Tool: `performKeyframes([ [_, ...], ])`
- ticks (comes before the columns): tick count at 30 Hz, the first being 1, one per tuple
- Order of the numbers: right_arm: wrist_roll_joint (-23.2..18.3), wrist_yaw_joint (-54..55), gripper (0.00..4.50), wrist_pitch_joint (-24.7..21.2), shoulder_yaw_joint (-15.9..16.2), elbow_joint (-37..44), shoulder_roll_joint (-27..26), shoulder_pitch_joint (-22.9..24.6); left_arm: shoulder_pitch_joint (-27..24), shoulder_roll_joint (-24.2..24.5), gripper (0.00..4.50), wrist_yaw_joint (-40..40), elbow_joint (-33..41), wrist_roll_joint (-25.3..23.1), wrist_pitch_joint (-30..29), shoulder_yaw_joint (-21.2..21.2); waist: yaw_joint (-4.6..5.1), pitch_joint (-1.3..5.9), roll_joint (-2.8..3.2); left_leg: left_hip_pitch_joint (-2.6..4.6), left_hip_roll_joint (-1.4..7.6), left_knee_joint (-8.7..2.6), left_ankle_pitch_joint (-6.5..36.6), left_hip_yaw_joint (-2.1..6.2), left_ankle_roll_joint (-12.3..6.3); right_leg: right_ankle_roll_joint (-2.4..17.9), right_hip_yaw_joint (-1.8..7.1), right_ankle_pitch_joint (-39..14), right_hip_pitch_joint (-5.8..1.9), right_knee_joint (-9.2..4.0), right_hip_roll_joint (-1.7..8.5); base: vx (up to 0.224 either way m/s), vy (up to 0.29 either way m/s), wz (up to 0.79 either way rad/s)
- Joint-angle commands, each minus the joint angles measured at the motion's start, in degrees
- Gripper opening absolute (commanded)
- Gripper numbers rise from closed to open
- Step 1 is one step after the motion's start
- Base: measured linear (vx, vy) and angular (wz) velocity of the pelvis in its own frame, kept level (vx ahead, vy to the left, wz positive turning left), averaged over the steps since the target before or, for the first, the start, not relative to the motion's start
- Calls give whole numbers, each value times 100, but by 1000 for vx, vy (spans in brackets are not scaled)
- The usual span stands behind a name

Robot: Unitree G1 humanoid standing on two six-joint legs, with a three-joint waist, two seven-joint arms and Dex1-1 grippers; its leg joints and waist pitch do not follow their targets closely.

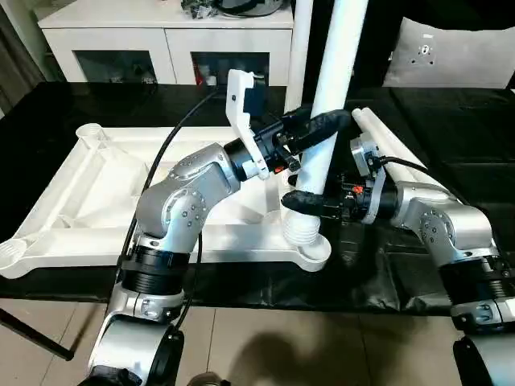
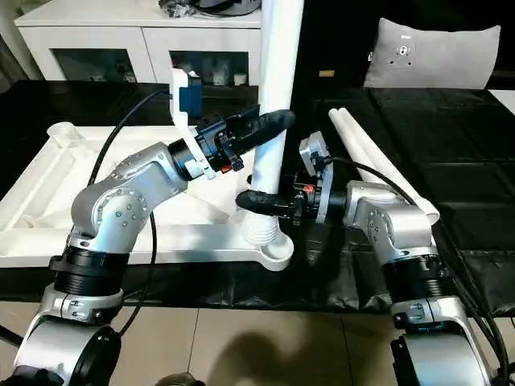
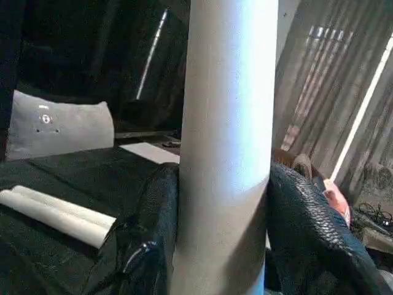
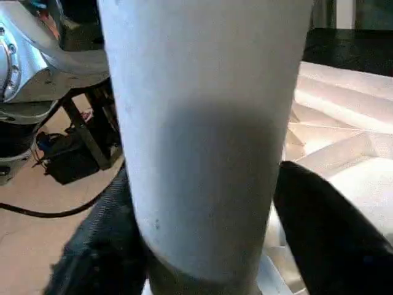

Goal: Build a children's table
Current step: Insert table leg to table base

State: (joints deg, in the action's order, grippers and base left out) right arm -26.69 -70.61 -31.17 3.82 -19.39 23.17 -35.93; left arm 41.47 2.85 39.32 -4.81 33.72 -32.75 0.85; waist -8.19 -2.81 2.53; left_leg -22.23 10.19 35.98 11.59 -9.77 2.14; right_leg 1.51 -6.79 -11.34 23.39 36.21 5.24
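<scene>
Standing leg: a white tapered tubular leg (image 1: 334, 88) rises upright from the near right corner socket (image 1: 304, 235) of the table top, its ribbed foot end seated in the socket.
Table top: the white plastic table top (image 1: 96, 201) lies upside down on a table covered in black cloth (image 1: 451, 121), ribbed underside up, with round sockets at its corners.
Edges: the socket corner sits close to the near edge of the black table; tiled floor (image 1: 265, 338) lies below.
Open room: bare black cloth stretches to the right and behind; the top's left half lies uncovered.
Spare legs: two more white legs (image 2: 378, 161) lie side by side on the cloth, just right of the standing leg.
Left end effector (image 1: 310, 133): its black fingers pinch the standing leg higher up, one on each side, touching it.
Right end effector (image 1: 310, 201): its black fingers straddle the leg just above the socket; whether they press it or stand slightly spread, the views cannot tell.
Materials: smooth matte plastic, textured black finger pads (image 3: 307, 227), silver forearms.
Backdrop: a white cabinet (image 1: 169, 40) with glass doors and a grey cushion (image 1: 451, 52).
</scene>
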Motion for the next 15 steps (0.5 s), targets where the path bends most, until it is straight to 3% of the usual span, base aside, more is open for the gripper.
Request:
performKeyframes([
  [1, -87, -98, 271, -70, -34, -70, 14, -13, 27, 31, 178, 65, 105, -64, 62, 40, -2, 455, -152, 36, 305, -323, -84, 95, -661, 1177, 355, -428, -394, -374, 403, 0, 0, 0],
  [6, -100, -144, 225, -111, 26, -41, 9, 38, 38, 24, 178, 58, 93, -74, 89, 61, -3, 459, -152, 34, 307, -320, -111, 96, -662, 1193, 356, -385, -394, -367, 403, 0, 0, 0],
  [15, -30, -133, 192, -114, 76, -94, -41, 48, 39, 25, 178, 81, 83, -94, 124, 101, -6, 462, -134, 42, 309, -323, -76, 98, -626, 1209, 355, -377, -396, -368, 408, 0, 0, 0],
])
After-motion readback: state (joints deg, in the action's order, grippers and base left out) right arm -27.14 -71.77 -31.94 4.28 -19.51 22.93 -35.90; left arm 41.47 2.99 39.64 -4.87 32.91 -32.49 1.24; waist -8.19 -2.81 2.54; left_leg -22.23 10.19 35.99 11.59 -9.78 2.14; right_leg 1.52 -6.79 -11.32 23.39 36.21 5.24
